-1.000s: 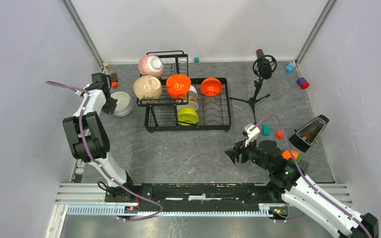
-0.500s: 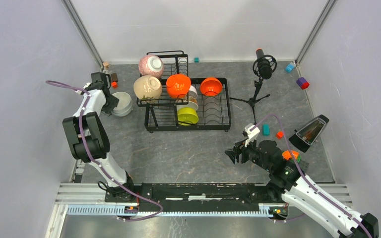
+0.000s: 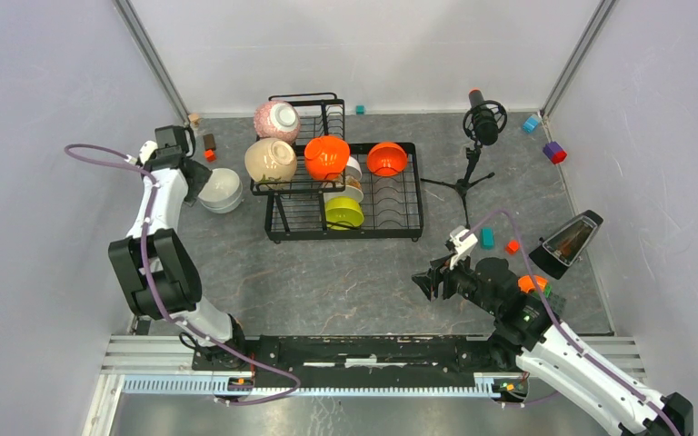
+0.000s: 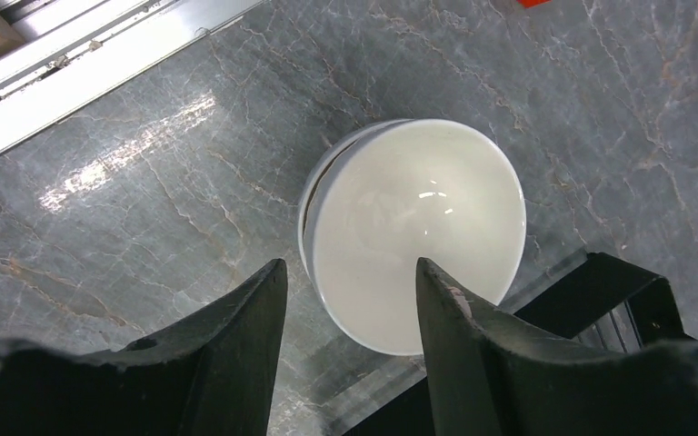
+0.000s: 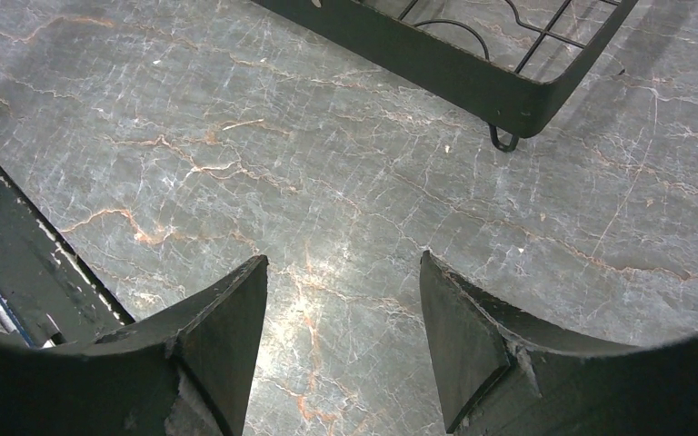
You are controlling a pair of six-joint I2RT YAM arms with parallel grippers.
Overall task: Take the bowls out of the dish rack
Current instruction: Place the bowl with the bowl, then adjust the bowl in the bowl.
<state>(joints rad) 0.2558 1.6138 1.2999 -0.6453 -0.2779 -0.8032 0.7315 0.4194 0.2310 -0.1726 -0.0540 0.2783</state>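
Note:
Two white bowls (image 4: 416, 227) sit nested on the table just left of the black dish rack (image 3: 391, 204); from above the stack (image 3: 222, 189) shows beside the rack's raised shelf. My left gripper (image 4: 350, 272) hangs open above that stack, touching nothing; from above, the left gripper (image 3: 194, 175) is at the stack's left rim. The upper shelf carries a pink-speckled bowl (image 3: 277, 120), a beige bowl (image 3: 270, 161) and an orange bowl (image 3: 326, 156). In the lower tray stand another orange bowl (image 3: 386, 159), a lime green bowl (image 3: 344, 213) and white bowls (image 3: 353, 174). My right gripper (image 3: 423, 283) is open over bare table.
A microphone on a black tripod (image 3: 477, 136) stands right of the rack. Small coloured blocks (image 3: 487, 238) and a dark wedge-shaped object (image 3: 568, 241) lie near the right arm. The rack's front corner (image 5: 473, 64) shows beyond the right gripper (image 5: 341, 263). A metal rail (image 4: 82, 73) runs along the table's left edge.
My left gripper has opened and let go of the white bowl, which now rests in the other one. The left wrist has lifted. The right arm is unchanged.

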